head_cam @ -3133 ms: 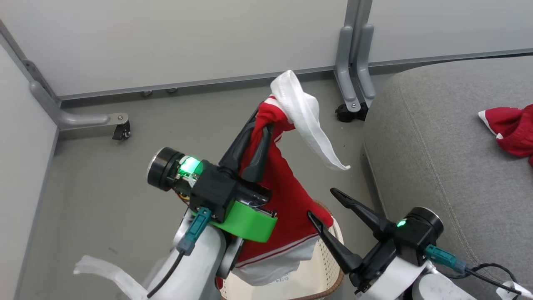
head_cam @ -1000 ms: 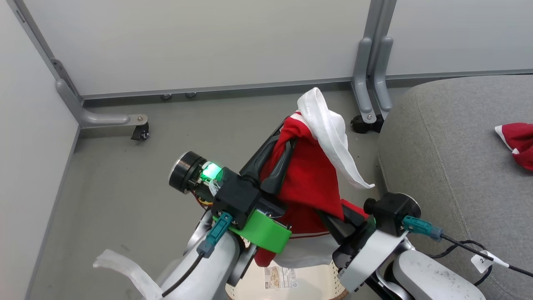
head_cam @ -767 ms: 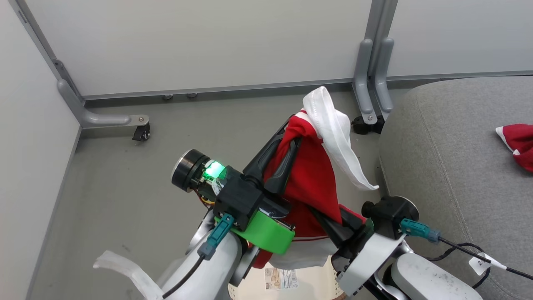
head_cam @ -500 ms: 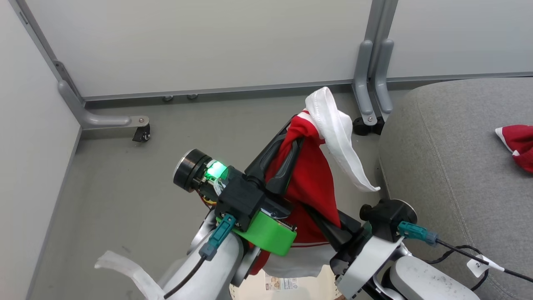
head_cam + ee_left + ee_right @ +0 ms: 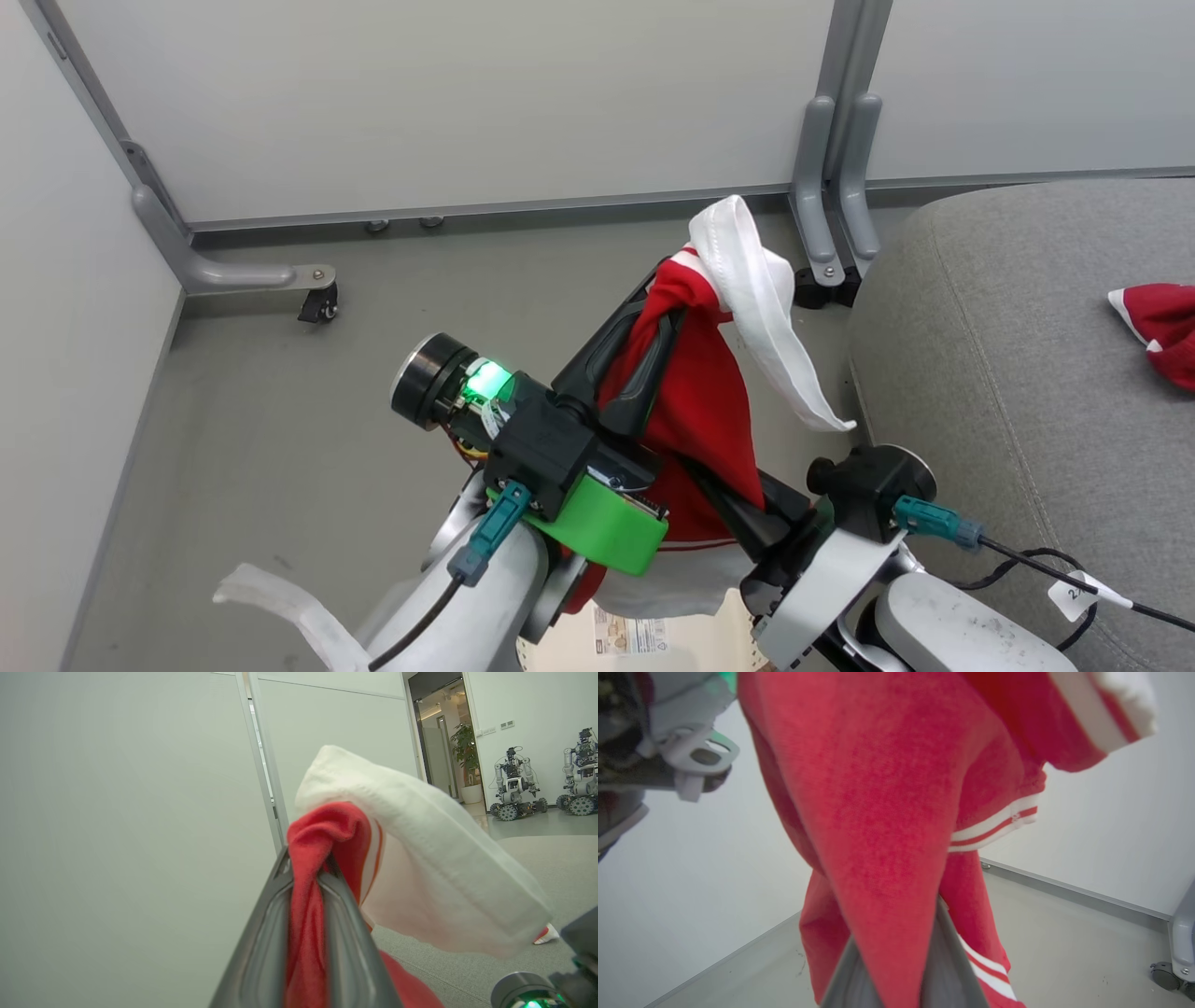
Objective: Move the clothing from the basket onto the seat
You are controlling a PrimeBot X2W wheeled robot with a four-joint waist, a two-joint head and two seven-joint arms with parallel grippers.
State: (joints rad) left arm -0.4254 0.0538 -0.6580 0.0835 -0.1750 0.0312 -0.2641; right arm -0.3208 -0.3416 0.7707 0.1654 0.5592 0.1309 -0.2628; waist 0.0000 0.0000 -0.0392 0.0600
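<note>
the basket (image 5: pixel 695 644) is cut off at the bottom, its inside partly hidden. the left hand (image 5: pixel 665 297) and the right hand (image 5: pixel 700 474) are both closed tight on the clothing (image 5: pixel 700 401), hanging mid-frame above it. another red piece (image 5: pixel 1158 327) lies on the seat (image 5: pixel 1008 327), right edge.

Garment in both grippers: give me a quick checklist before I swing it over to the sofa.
1. Left gripper shut on the garment: ok, red fabric is pinched between its fingers in the left wrist view.
2. Right gripper shut on the garment lower down: ok.
3. Hem clear of the basket: cannot tell, the two overlap in the head view.
4. Bare landing spot on the sofa: ok, the other garment lies far to the right.
5. Garment already over the sofa: not ok, it hangs left of the sofa's edge.
</note>
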